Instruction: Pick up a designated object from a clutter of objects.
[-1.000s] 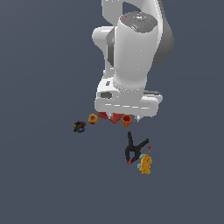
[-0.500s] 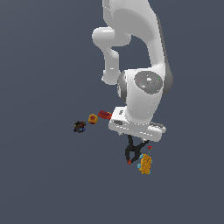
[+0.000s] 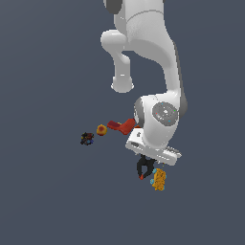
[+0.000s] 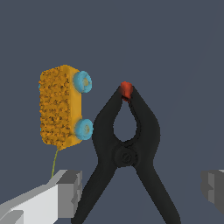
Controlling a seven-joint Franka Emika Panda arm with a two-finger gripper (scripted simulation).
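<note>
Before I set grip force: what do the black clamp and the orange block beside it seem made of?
Black clamp: smooth matte black, likely hard plastic, with a small red tip. Orange block: rough, speckled surface, sponge-like, with smooth blue round knobs; the render leaves it uncertain.

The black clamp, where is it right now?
In the exterior view, the black clamp lies directly under the end effector, beside the orange-yellow blocky item on its right.

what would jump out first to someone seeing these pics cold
The big white robot arm bends down over the scene, its end effector open on either side of the handles of a black clamp with a red tip. Right beside the clamp lies an orange-yellow block with blue round knobs. Off toward the exterior view's left sit a red angular tool, a small round yellow-orange object and a dark lump.
</note>
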